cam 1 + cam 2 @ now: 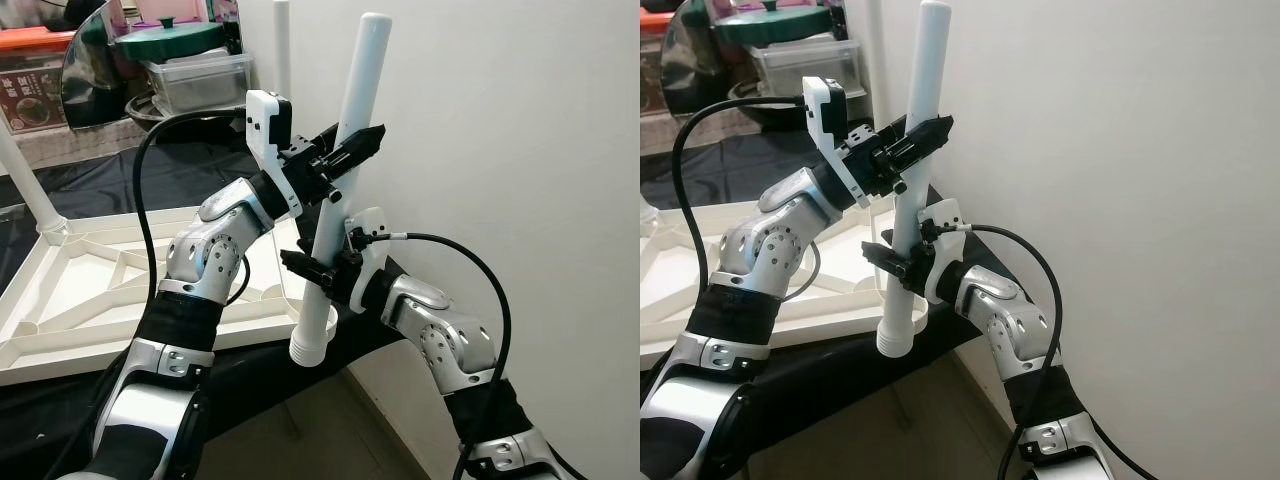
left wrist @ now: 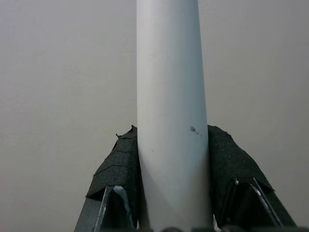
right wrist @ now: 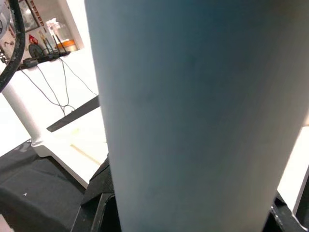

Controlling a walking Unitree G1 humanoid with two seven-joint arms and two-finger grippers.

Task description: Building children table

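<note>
A long white table leg stands tilted in the air near the white wall, its threaded end lowest. My left gripper is shut on its upper part; the black pads press both sides of the leg. My right gripper is shut on the lower part, and the leg looms large in the right wrist view. The white upturned tabletop lies to the left on black cloth, with another leg fitted upright at its far corner.
The white wall stands close on the right. Behind, clear storage boxes and a green lid sit on a counter. Black cloth drapes the surface under the tabletop, with floor below at the front.
</note>
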